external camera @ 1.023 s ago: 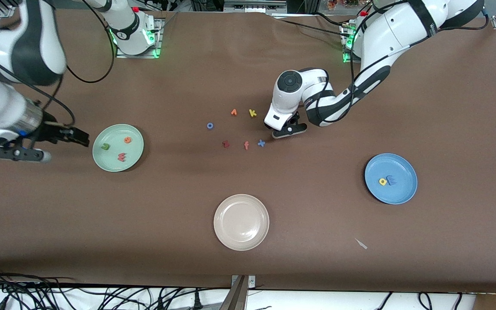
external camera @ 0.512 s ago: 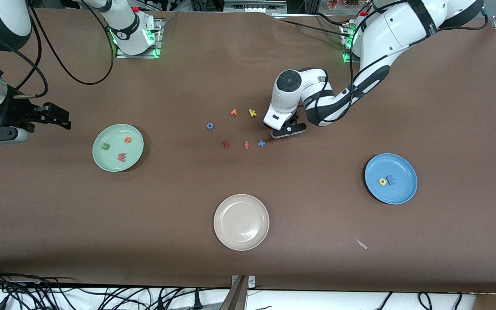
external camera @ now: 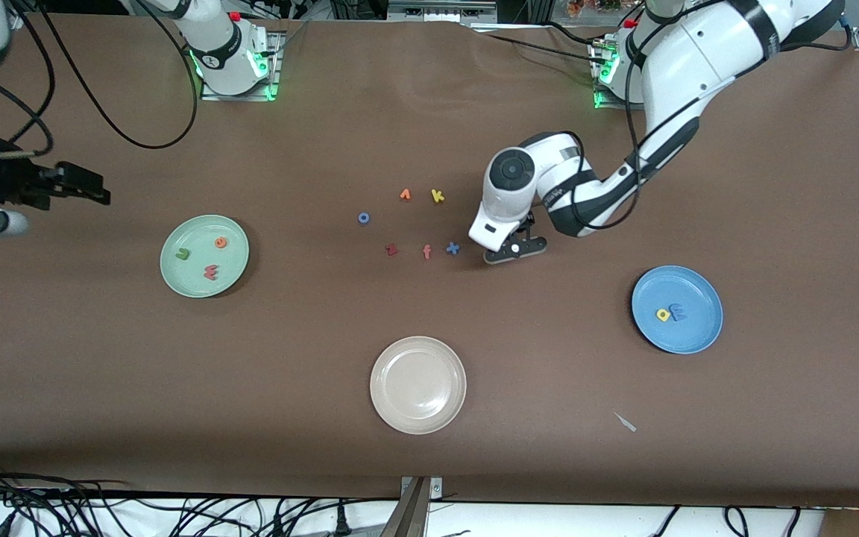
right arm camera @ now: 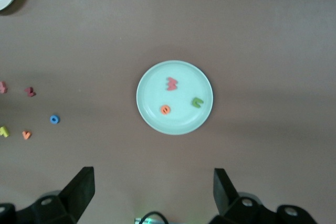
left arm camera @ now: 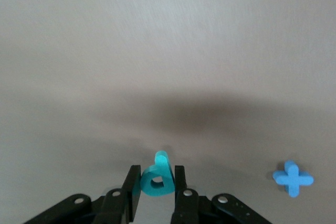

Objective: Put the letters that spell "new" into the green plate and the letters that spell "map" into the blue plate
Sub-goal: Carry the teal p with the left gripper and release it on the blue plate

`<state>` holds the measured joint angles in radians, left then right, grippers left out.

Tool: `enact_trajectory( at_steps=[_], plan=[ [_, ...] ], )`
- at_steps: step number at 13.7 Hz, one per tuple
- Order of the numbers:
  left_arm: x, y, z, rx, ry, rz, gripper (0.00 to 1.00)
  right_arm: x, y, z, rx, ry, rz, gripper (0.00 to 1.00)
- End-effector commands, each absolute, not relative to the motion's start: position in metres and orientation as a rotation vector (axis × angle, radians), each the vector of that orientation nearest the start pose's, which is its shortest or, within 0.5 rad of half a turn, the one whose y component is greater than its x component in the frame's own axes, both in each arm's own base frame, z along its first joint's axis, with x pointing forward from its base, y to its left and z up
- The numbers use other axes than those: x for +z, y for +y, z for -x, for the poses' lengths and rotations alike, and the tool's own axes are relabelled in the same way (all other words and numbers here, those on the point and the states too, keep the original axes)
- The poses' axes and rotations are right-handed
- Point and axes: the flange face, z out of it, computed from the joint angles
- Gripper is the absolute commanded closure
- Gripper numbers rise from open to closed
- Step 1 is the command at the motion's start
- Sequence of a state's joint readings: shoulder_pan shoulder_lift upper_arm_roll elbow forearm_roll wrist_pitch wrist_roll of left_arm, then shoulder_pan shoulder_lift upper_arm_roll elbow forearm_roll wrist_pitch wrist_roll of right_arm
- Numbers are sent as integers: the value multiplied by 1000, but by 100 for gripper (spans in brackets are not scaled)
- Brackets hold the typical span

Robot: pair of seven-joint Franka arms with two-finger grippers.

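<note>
My front camera looks down high over the brown worktop; both wrist cameras face downward, right sharing the pale mint-green round plate with it.

My left arm reaches from its base toward the middle of the table, elbow bent and wrist turned down, and my left gripper hangs low over the tabletop with its fingers pinched onto the teal p. My right arm is drawn up high at its own end of the table, waiting. There my right gripper looks straight down with its jaws spread wide and nothing between them.
</note>
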<state>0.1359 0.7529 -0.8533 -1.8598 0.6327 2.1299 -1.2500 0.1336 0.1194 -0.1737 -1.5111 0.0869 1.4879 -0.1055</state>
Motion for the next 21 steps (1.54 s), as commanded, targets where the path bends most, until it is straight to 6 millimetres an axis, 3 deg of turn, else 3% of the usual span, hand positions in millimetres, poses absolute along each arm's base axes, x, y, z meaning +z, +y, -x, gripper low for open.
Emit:
enact_trajectory(
  at_steps=[1,3,7,10,13,14,16,18,21],
  plan=[
    [246,-332,-538,270,-259,3020,94,587,-27,-547,76,-97,3067,0],
    [255,-285,-567,288,-188,3046,94,589,-22,-550,6,-126,3128,0],
    [265,-185,-605,300,9,3055,94,606,-21,-549,-12,-121,3141,0],
    [255,-109,-623,314,198,3046,93,599,-35,-551,14,-52,3104,0],
    [236,-51,-635,317,349,2969,92,602,-27,-551,20,-78,3106,0],
    [234,-39,-640,320,388,2963,85,609,-25,-551,2,-89,3118,0],
    [233,-26,-643,329,446,2954,0,608,-27,-552,5,-88,3124,0],
    [245,-19,-651,305,414,2965,0,608,-24,-552,5,-95,3124,0],
    [248,-7,-652,301,384,2969,0,607,-23,-553,7,-97,3119,0]
  ],
)
